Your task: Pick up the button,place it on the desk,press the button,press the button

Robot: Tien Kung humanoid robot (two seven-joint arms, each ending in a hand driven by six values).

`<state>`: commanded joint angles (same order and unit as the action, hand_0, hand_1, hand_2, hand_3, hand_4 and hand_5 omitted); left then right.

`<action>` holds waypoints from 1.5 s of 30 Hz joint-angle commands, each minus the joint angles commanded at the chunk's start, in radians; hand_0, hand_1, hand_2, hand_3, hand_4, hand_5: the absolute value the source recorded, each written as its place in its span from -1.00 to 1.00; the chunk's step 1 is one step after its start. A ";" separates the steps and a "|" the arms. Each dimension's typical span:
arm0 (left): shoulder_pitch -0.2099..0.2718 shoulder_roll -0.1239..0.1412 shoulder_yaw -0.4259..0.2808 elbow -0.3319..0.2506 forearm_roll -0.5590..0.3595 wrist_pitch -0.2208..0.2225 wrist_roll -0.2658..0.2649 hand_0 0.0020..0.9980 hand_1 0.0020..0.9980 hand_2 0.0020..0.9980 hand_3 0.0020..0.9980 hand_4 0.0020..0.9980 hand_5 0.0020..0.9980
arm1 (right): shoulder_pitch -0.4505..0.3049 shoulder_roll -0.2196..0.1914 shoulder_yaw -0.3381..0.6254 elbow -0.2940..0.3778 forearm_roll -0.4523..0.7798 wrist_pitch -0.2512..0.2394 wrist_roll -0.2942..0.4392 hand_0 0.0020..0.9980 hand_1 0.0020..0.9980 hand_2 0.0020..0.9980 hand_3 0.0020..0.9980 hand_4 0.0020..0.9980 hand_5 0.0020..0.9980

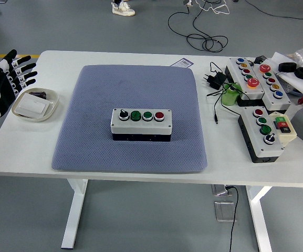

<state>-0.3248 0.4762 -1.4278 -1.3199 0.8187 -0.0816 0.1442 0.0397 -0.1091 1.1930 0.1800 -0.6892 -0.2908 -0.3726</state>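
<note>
Hovering at nine o'clock, my left hand (7, 79) has its fingers spread, holding nothing. The button box (141, 124) sits mid-mat (88, 136), toward three o'clock. Risks, in my judgement: a sweep clipping the dish (34, 104), or a press shifting the box.

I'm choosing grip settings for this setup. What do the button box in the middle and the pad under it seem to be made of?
The button box looks like hard moulded plastic: a matte light-grey lid over a black base, with smooth, sharp edges. Its red button has a glossy cap in a shiny, possibly metal, ring. The blue-grey pad looks like soft fabric or foam, going by its dotted weave and rounded corners.
</note>
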 joint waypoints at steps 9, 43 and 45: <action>-0.002 -0.010 -0.010 0.002 0.005 0.003 0.010 0.84 0.86 0.89 0.89 0.58 1.00 | 0.000 0.000 0.004 0.000 0.004 0.002 0.004 0.28 0.01 0.09 0.18 -0.52 -0.27; -0.013 -0.025 0.035 -0.004 -0.051 0.066 -0.021 0.80 0.83 0.87 0.88 0.57 1.00 | 0.018 0.002 0.019 0.000 0.020 0.005 0.013 0.28 0.01 0.09 0.18 -0.52 -0.27; -0.012 -0.026 0.062 -0.005 -0.068 0.088 -0.051 0.79 0.82 0.87 0.88 0.56 1.00 | 0.019 0.002 0.019 0.000 0.018 0.005 0.013 0.28 0.01 0.09 0.18 -0.52 -0.27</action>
<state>-0.3364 0.4505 -1.3657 -1.3247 0.7509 0.0068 0.0931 0.0584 -0.1076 1.2123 0.1800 -0.6709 -0.2858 -0.3600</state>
